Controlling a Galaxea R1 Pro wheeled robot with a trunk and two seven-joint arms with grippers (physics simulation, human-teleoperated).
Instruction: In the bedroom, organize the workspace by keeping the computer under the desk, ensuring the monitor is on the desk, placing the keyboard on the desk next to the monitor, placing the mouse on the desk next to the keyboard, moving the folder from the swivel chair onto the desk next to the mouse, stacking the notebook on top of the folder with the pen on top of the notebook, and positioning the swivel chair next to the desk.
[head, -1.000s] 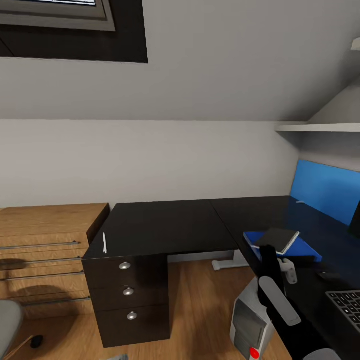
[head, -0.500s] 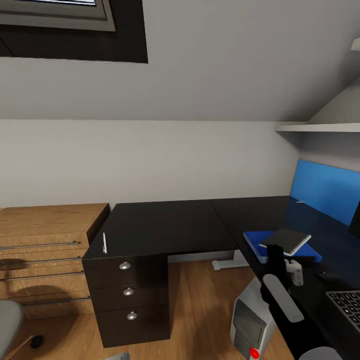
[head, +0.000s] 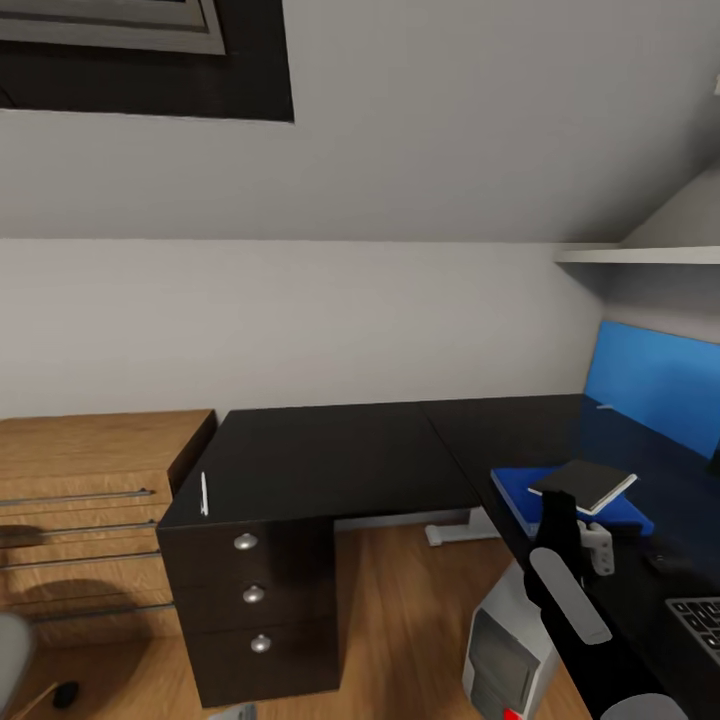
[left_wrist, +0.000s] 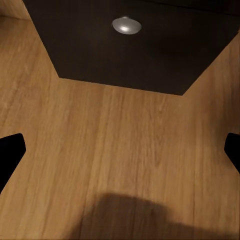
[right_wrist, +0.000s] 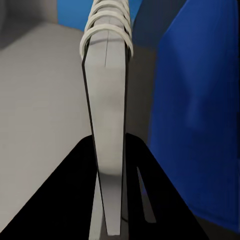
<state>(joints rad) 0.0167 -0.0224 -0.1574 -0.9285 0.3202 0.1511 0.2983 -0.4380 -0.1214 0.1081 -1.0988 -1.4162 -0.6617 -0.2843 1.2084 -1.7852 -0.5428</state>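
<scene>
My right gripper (head: 565, 508) is shut on the dark grey notebook (head: 586, 482) and holds it just above the blue folder (head: 519, 493), which lies on the black desk (head: 330, 450). In the right wrist view the notebook (right_wrist: 107, 125) shows edge-on between the black fingers (right_wrist: 65, 200), with the folder (right_wrist: 200, 125) beside it. The silvery pen (head: 204, 493) lies on the desk's left corner, above the drawer unit (head: 250, 600). The grey computer (head: 505, 645) stands on the floor under the desk. A corner of the keyboard (head: 700, 620) shows at the right edge. My left gripper (left_wrist: 120, 150) is open above the floor.
A light wooden dresser (head: 80, 500) adjoins the desk's left end. A sliver of the grey swivel chair (head: 10, 650) and a castor (head: 65, 692) sit at lower left. The blue back panel (head: 655, 385) and a white shelf (head: 640, 255) lie to the right. A drawer knob (left_wrist: 126, 25) faces the left wrist.
My right gripper has carried the notebook a little to the right, further over the folder. The whole view has shifted slightly, so the camera moved.
</scene>
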